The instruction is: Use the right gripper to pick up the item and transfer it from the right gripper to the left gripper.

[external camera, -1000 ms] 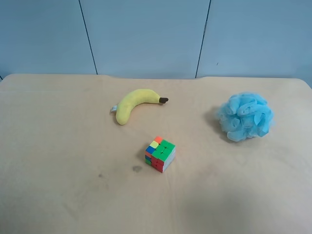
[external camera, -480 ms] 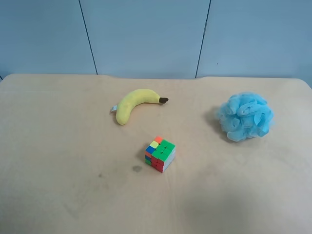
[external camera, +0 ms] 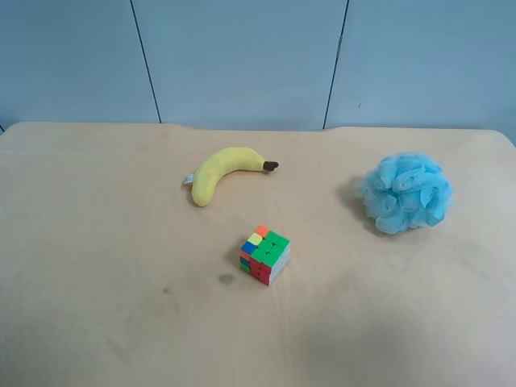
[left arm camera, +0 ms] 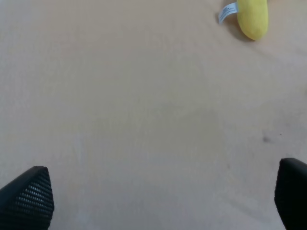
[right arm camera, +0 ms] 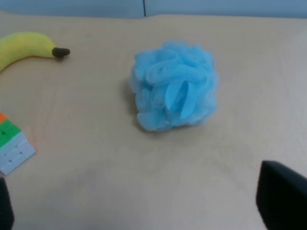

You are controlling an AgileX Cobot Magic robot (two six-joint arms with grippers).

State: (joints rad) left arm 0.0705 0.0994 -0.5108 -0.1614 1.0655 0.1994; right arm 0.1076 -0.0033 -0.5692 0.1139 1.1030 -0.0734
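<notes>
The blue pouf sits on the bench, well apart from the banana and the puzzle cube. The right gripper is spread wide and holds nothing; the pouf lies ahead of it, untouched. The left gripper is also wide, over bare bench.
</notes>
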